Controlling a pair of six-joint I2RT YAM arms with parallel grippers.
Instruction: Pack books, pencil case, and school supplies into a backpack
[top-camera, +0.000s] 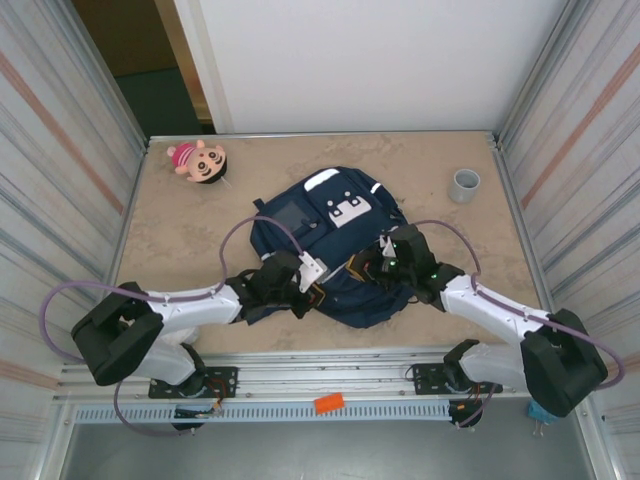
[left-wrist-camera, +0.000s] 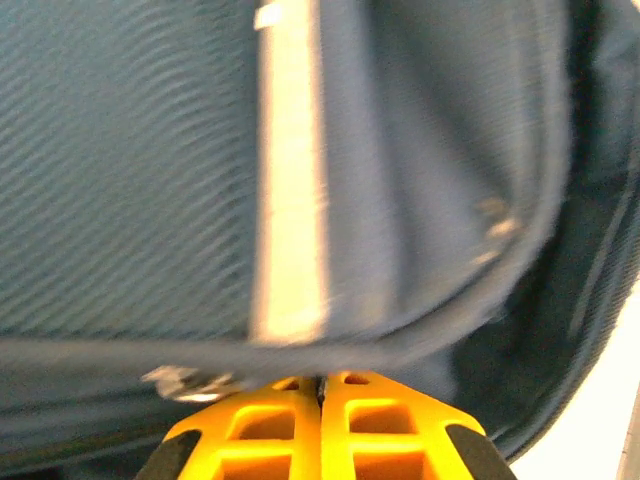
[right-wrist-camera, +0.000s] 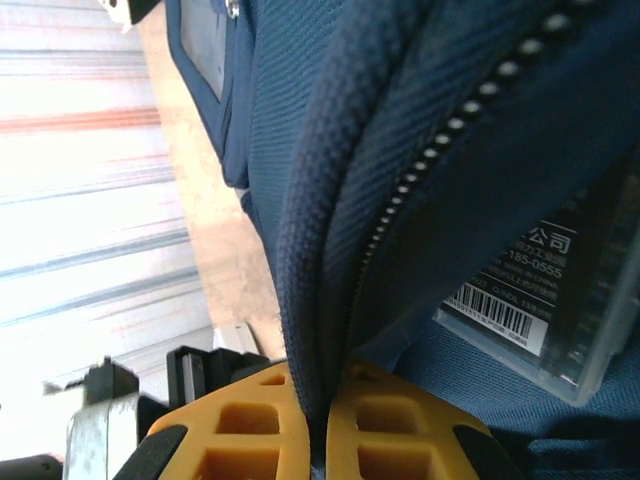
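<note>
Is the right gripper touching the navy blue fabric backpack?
Touching. The right wrist view shows the right gripper clamped on a ridge of the navy blue fabric backpack beside its zipper.

The backpack (right-wrist-camera: 310, 160) was matt navy woven cloth, coarsely ribbed along its piped seam, with small dull metal-looking zip teeth (right-wrist-camera: 440, 155) and a glossy clear plastic sleeve (right-wrist-camera: 590, 340) over a printed paper label (right-wrist-camera: 500, 310), while my right fingers (right-wrist-camera: 250, 430) looked like smooth orange plastic.
</note>
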